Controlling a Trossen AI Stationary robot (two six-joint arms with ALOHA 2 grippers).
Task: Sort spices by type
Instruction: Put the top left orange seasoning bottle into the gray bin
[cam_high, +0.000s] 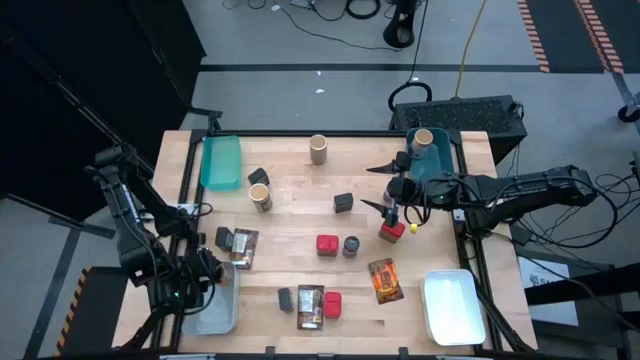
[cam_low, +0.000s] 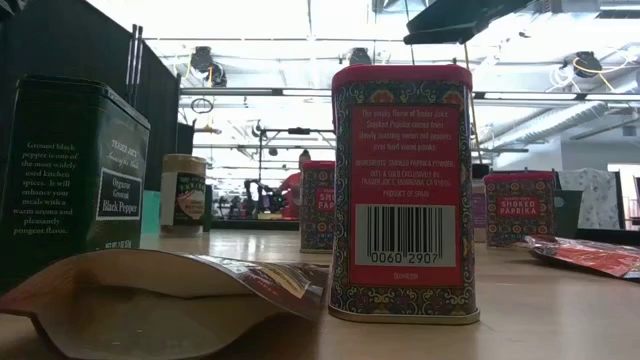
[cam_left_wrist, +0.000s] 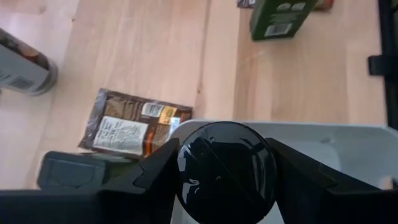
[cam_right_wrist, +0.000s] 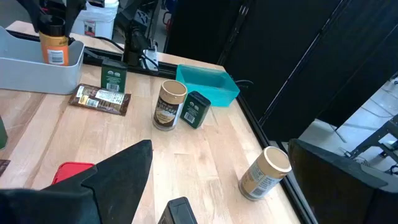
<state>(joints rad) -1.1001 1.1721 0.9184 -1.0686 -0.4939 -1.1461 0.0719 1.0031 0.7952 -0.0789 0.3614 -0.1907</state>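
Note:
My left gripper at the near left is shut on a dark-lidded jar with an orange label, over the clear-white bin. My right gripper hangs open at the right, above the table, with nothing between its fingers; a red tin stands just near of it. Other spices are spread over the table: tan cylinders, dark tins, red tins, and flat packets. My left gripper pinches the jar between its two fingers, one on each side of the round black lid. The fingers come slanting down from above. The jar stands upright with its lower end behind the bin's wall; I cannot tell whether it rests on the bin's floor.
A teal bin sits at the far left. A second teal bin at the far right holds a tan cylinder. A white bin lies at the near right. Bare wood shows between the scattered spices.

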